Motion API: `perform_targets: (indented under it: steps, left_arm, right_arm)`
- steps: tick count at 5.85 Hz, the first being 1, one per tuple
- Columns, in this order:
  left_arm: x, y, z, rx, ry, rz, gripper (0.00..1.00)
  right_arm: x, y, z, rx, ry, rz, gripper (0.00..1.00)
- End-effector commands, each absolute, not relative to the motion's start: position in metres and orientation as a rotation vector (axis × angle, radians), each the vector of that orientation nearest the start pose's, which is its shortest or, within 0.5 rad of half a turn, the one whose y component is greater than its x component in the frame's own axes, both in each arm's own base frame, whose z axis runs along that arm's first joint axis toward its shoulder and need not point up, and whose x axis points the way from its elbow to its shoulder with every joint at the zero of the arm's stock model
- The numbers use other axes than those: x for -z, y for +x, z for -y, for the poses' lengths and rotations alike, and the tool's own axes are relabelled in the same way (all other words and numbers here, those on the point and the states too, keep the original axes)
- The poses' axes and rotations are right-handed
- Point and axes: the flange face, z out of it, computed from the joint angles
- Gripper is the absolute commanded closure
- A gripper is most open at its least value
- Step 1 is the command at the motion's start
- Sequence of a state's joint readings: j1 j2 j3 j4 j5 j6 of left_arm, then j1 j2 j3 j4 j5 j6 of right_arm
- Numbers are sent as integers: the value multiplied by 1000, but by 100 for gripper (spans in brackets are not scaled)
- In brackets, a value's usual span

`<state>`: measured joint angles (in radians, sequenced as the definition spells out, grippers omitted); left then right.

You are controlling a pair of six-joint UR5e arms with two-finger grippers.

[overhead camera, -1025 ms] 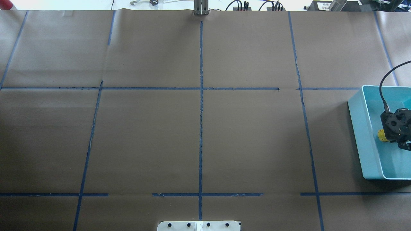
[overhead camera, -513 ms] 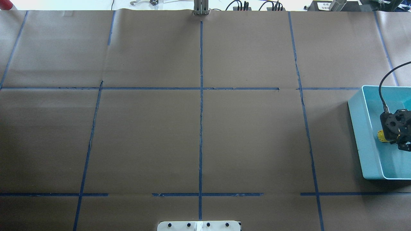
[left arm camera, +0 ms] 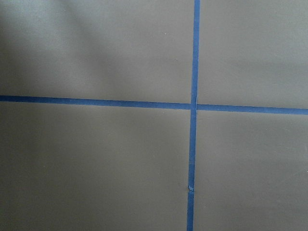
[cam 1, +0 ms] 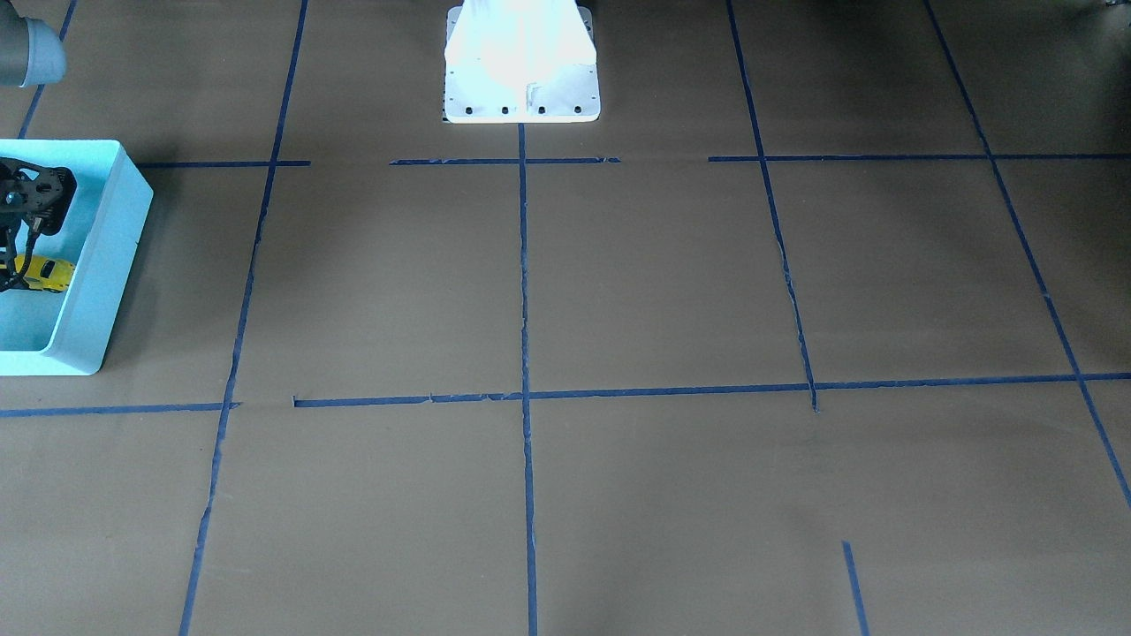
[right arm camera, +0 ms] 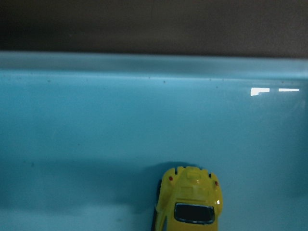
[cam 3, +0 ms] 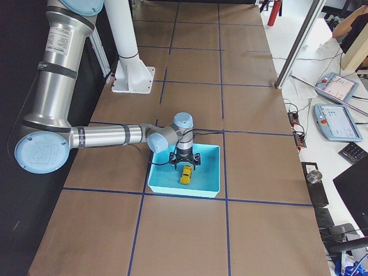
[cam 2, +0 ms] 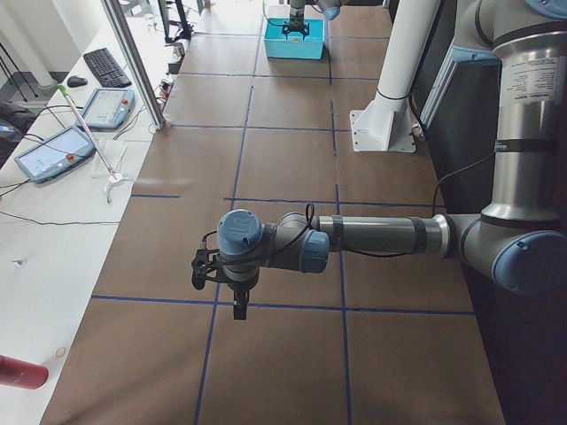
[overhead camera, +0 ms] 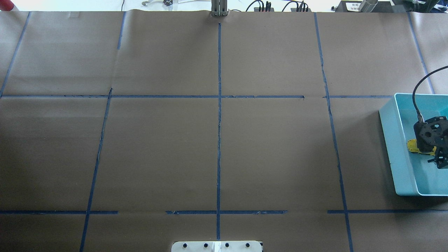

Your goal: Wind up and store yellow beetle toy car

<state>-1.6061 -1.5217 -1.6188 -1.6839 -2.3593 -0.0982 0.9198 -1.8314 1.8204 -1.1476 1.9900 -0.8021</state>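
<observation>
Exterior right view gives the plainest look: the right gripper (cam 3: 186, 162) hangs inside the bin (cam 3: 208, 172) with its fingers spread, directly over the car (cam 3: 186, 173), pinching nothing. The car lies on its wheels on the bin floor. In the right wrist view only its rounded end shows, a little way from one wall.

Storing looks all but done, so the step in hand is likely the withdrawal. It would go best as a straight lift with the fingers kept spread, so neither tip snags the car or drags it along the floor. Only once above the rim should the arm swing away, since the bin walls stand close on that side. If the spring is wound, the car may roll at a nudge.

The left gripper (cam 2: 220, 285) hovers over bare surface (overhead camera: 273, 147) crossed by blue tape (overhead camera: 219, 105), well apart from the bin; I cannot tell whether it is spread or closed.
</observation>
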Motion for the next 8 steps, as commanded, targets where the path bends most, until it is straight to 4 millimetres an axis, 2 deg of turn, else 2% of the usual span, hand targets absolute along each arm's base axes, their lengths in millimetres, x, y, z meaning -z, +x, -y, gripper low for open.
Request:
perform_targets:
  steps: [1,3,4,5,6,7,8]
  left_arm:
    - [-646,-79,476,82,81,-791,0]
    - [-646,-79,476,82,81,-791,0]
    - [-646,-79,476,81,81,-791,0]
    - [-645,-79,476,80,82,-791,0]
    - [-645,-79,476,80,82,-791,0]
    - [-645,-79,476,80,82,-791,0]
    - [-645,-79,476,80,82,-791,0]
  right_arm:
    - [-580,-133,374,1418,555,484,0]
    - [-580,-33,383,1125,468,586,0]
    - [-593,1,383,977,357,633,0]
    - [-596,36,384,714,229,672,0]
    - [-598,52,382,484,136,709,0]
    - [-597,61,386,438,137,710,0]
    - [-599,71,381,273,89,714,0]
